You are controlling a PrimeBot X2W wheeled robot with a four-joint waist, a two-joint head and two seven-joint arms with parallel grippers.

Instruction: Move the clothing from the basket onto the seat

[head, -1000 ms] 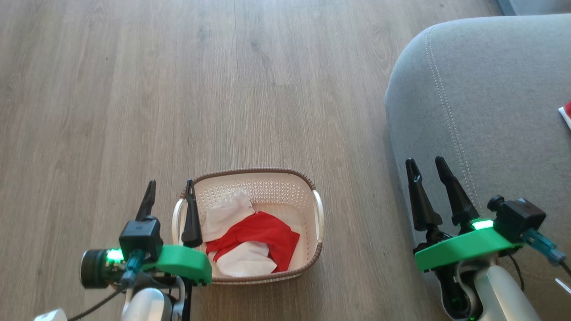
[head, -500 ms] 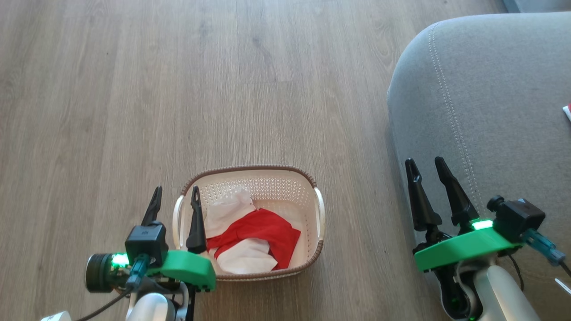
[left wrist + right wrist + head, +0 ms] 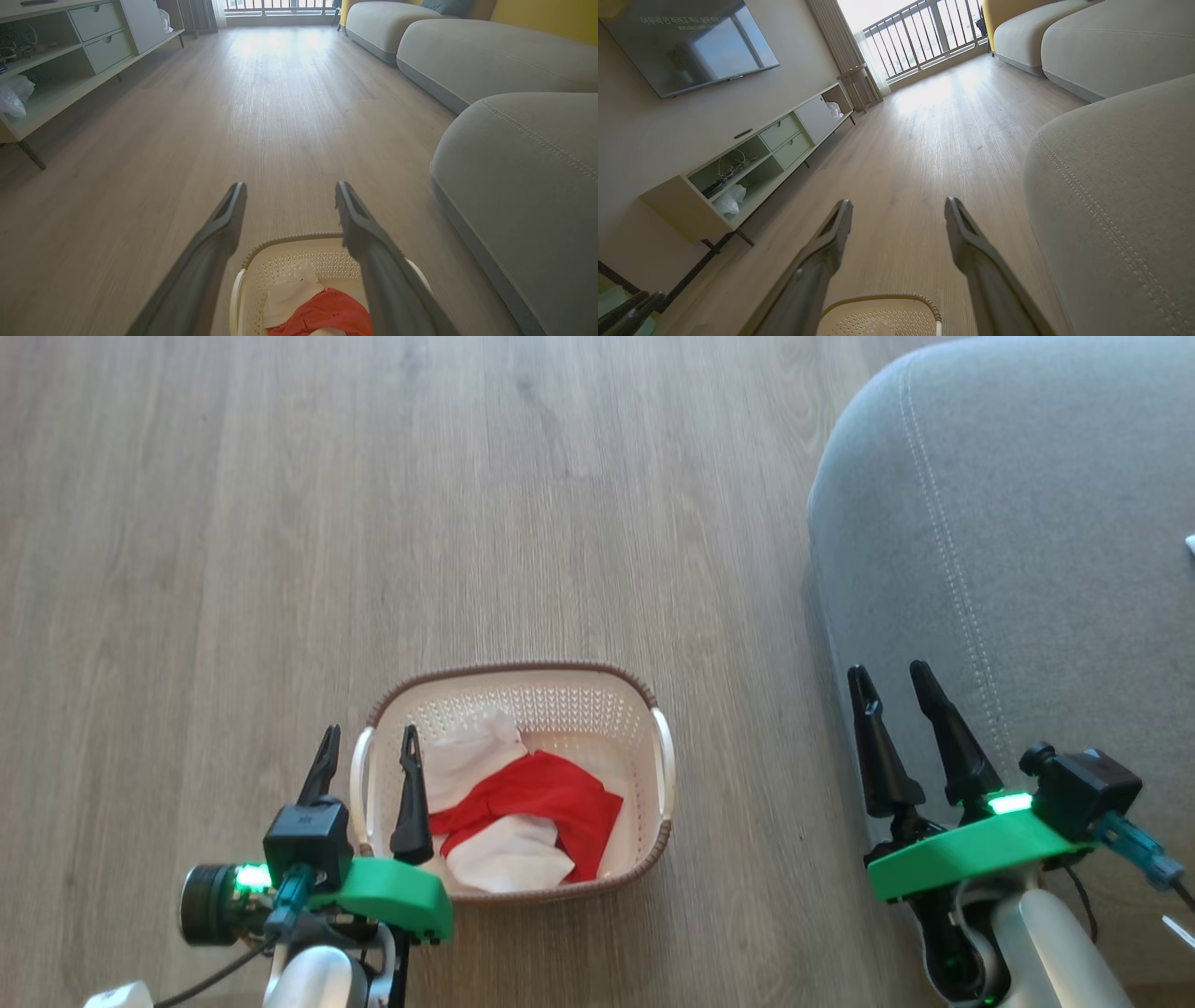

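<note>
Wood-plank floor [image 3: 560, 523] runs under everything. Nearest, the left hand [image 3: 368, 730] hangs with its two dark fingers spread and nothing between them. Its inner finger lies across the near left corner of the basket [image 3: 513, 667] and its outer finger is outside the white side handle. The clothing [image 3: 546, 798] is all in the basket, just right of that inner finger. It is a red piece crumpled between two white panels. In the left wrist view the basket and the red fabric sit low between the fingers.

The right hand [image 3: 887, 668] is released too, fingers apart and empty. It is well right of the basket, with its tips over the near edge of the seat [image 3: 1027, 569]. The grey cushion with its pale double stitching spreads ahead and to the right of that hand. A white scrap [image 3: 1190, 543] shows at the cushion's far right edge.

Further off, the right wrist view shows a low cabinet [image 3: 752, 172], a wall television [image 3: 691, 42] and a balcony railing [image 3: 924, 32]. There is pale lettering along the screen's top, too blurred to read.

Against a second ago the whole head view has shifted, so the camera moved. The left inner finger now reaches a little further over the basket.
</note>
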